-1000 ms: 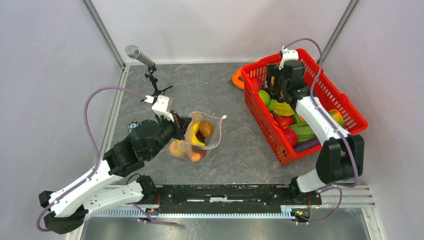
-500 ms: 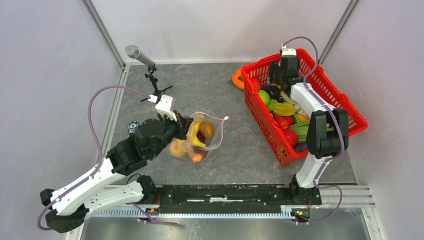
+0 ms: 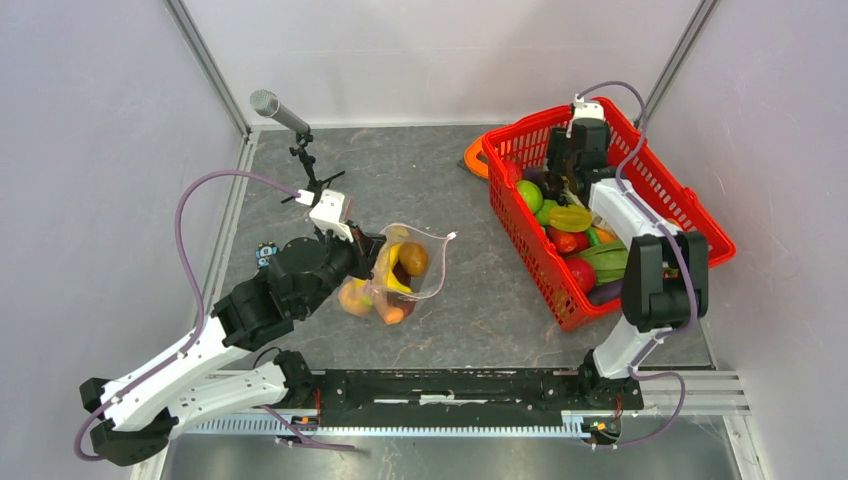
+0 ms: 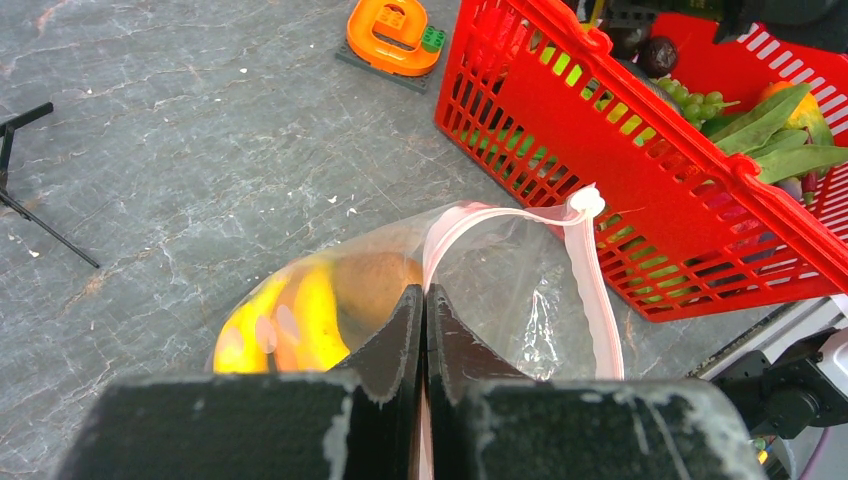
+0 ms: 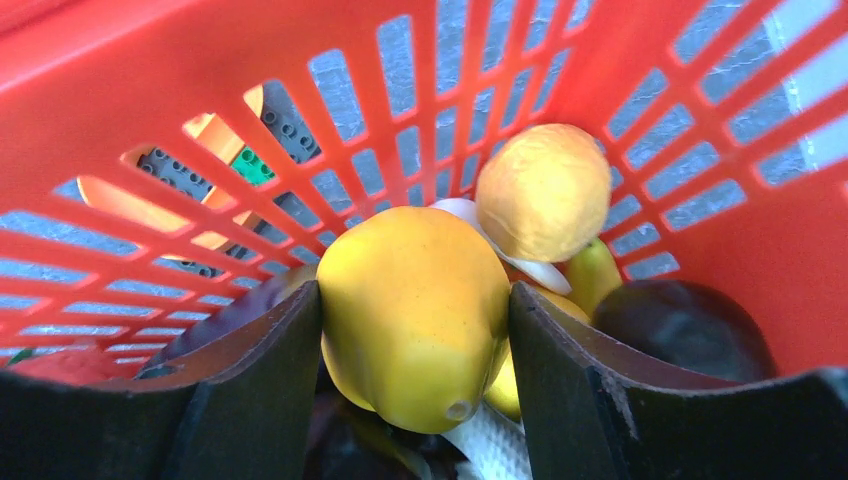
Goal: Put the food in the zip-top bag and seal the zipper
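Zip-top bag (image 3: 408,268) is noted on the table (image 3: 430,170), left of centre, part-filled: a banana (image 4: 290,318) and a brown kiwi (image 4: 378,283) are made out through the clear film, with orange pieces beside them in the top view. The mouth is unsealed; the zipper (image 4: 597,300) is seen as a pale-pink strip looping up and away from the film, so the opening is held agape. The near edge of that strip is pinched by the left gripper (image 4: 424,300), whose jaws are fully together with the pink edge running down between them. Well apart to the right, the red basket (image 3: 525,235) is loaded with the remaining food, and an orange ring (image 4: 392,30) lies just beside its far corner. The right gripper (image 5: 413,295) is sunk in the basket's far end, its jaws set about halfway apart and pressed against both flanks of a yellow fruit (image 5: 420,345); a paler round fruit (image 5: 543,192) sits touching it behind. The step in hand is judged to be the pick-up of another item, with filling only partly done and sealing not begun. A straight lift clear of the basket wall is called for next, then a carry across to the held-open mouth, the fruit's smooth curved skin being a likely slip risk.
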### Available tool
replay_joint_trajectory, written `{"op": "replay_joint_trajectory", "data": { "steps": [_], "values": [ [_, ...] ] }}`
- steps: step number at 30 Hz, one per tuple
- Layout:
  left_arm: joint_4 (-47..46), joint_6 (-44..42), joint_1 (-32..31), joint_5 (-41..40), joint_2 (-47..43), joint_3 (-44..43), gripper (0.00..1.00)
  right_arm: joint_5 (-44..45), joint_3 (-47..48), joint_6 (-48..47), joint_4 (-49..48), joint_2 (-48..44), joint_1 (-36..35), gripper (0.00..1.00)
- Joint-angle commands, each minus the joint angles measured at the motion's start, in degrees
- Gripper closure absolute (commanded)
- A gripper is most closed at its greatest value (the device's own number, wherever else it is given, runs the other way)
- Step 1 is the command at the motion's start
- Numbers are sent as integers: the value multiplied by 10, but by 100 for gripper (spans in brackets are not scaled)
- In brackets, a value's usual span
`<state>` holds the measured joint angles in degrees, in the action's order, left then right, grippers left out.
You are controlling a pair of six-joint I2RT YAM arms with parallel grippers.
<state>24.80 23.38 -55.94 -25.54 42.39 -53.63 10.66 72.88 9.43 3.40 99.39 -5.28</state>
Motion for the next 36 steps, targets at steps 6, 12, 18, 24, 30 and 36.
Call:
{"op": "replay_joint_trajectory", "data": {
  "steps": [6, 12, 18, 24, 30, 36],
  "values": [
    [-21, 5, 2, -8, -6, -5, 93, -10, -101, 21, -71, -145, 8, 62],
    [-26, 5, 2, -3, -7, -5, 93, -39, -155, 40, -80, -214, 14, 61],
    [-27, 7, 2, 5, -4, -3, 93, -93, -215, 74, -104, -291, 18, 61],
    [-30, 11, 2, 7, -6, -2, 93, -187, -240, 97, -114, -353, 19, 61],
    [-34, 11, 2, 11, -8, -3, 93, -277, -203, 106, -101, -379, 19, 61],
    [-36, 13, 2, 11, -11, -1, 93, -407, -255, 152, -210, -413, 16, 61]
  ]
}}
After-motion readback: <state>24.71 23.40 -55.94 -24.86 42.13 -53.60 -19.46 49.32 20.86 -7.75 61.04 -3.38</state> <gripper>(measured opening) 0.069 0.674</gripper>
